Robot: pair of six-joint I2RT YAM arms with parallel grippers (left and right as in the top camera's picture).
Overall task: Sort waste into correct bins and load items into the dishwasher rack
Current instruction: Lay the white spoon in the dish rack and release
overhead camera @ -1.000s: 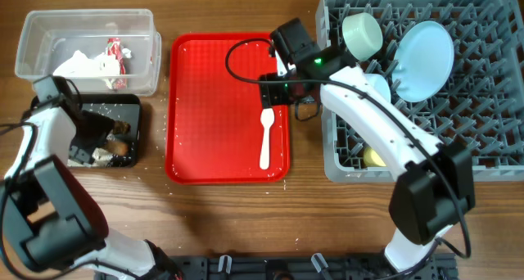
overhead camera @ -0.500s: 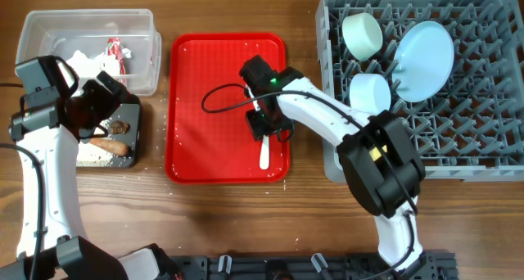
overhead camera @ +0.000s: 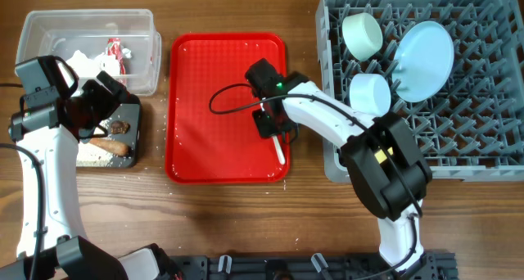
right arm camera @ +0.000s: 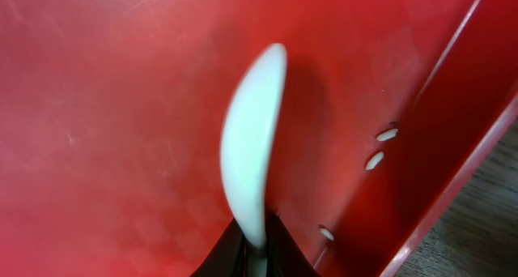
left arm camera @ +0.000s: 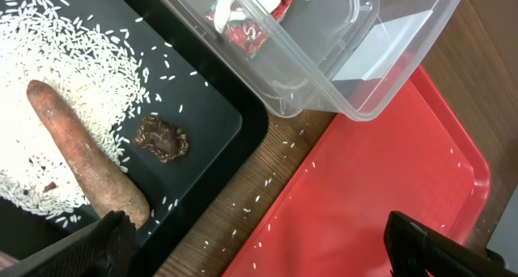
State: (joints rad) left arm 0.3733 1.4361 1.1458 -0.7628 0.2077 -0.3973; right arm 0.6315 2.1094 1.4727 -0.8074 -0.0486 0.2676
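My right gripper [overhead camera: 271,123] is shut on the handle of the white spoon [overhead camera: 281,152] low over the red tray [overhead camera: 205,108]. In the right wrist view the spoon [right arm camera: 252,155] sticks out from between the closed fingers of that gripper [right arm camera: 257,257]. My left gripper [overhead camera: 92,110] hangs open and holds nothing above the black tray [overhead camera: 133,116]. That tray holds rice [left arm camera: 73,74], a brown lump [left arm camera: 162,139] and an orange-brown stick [left arm camera: 81,159]. The clear tub [overhead camera: 82,18] contains a tissue [overhead camera: 82,65] and a wrapper [overhead camera: 115,52]. The grey rack [overhead camera: 491,169] carries a blue plate [overhead camera: 424,60], a green bowl [overhead camera: 363,34] and a small blue bowl [overhead camera: 368,92].
Loose rice grains [right arm camera: 387,134] lie on the red tray near its raised right rim, and more are scattered on the wood between the black tray and the red tray. The rack's left wall stands close to the right of the spoon.
My right gripper came down onto the red tray and closed on the spoon, which has turned slightly. The left gripper lifted off the black tray and opened wide.
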